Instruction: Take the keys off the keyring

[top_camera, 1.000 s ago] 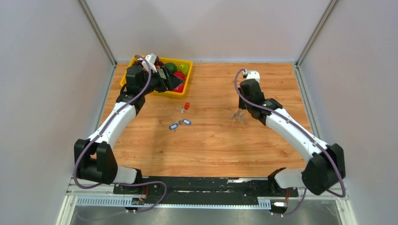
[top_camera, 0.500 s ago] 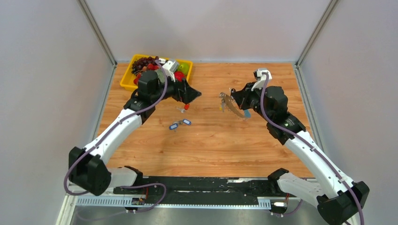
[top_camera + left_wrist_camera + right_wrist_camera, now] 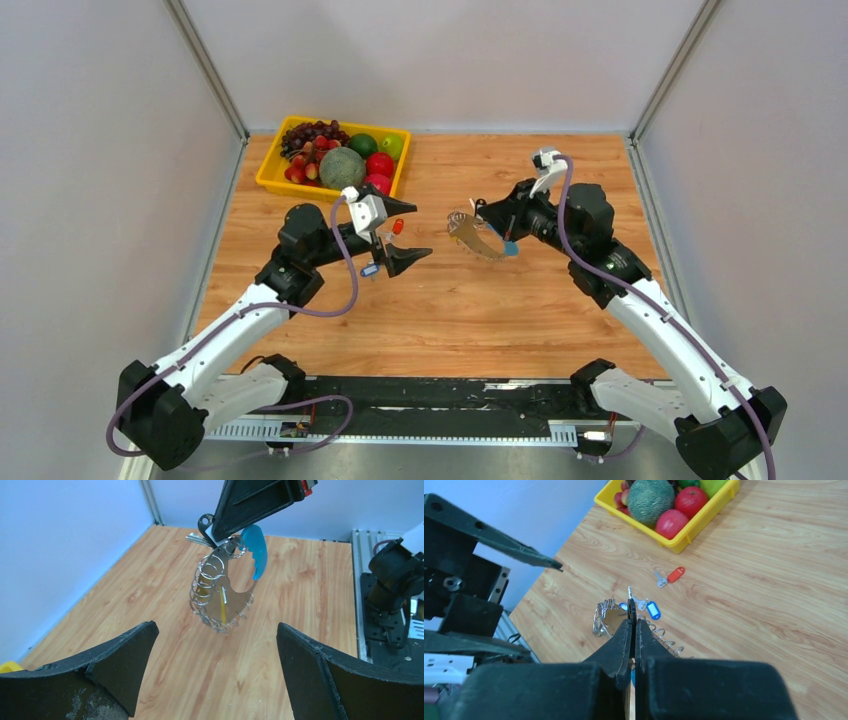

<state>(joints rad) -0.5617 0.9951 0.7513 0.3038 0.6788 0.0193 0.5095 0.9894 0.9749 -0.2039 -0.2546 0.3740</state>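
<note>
Right gripper clamped on keyring, airborne mid-table; left gripper spread wide, facing it, gap between.

Warm orange-brown wood grain with darker streaks covers the table. At the upper left of the top view, a bright yellow tray holds dark purple grapes, a grey-green netted melon, a red apple and green fruits. The keyring is shiny silver with a bright blue strap. On the wood lie a red-tagged key and a blue-tagged key. The left arm and right arm are white with black joints and purple cables
</note>
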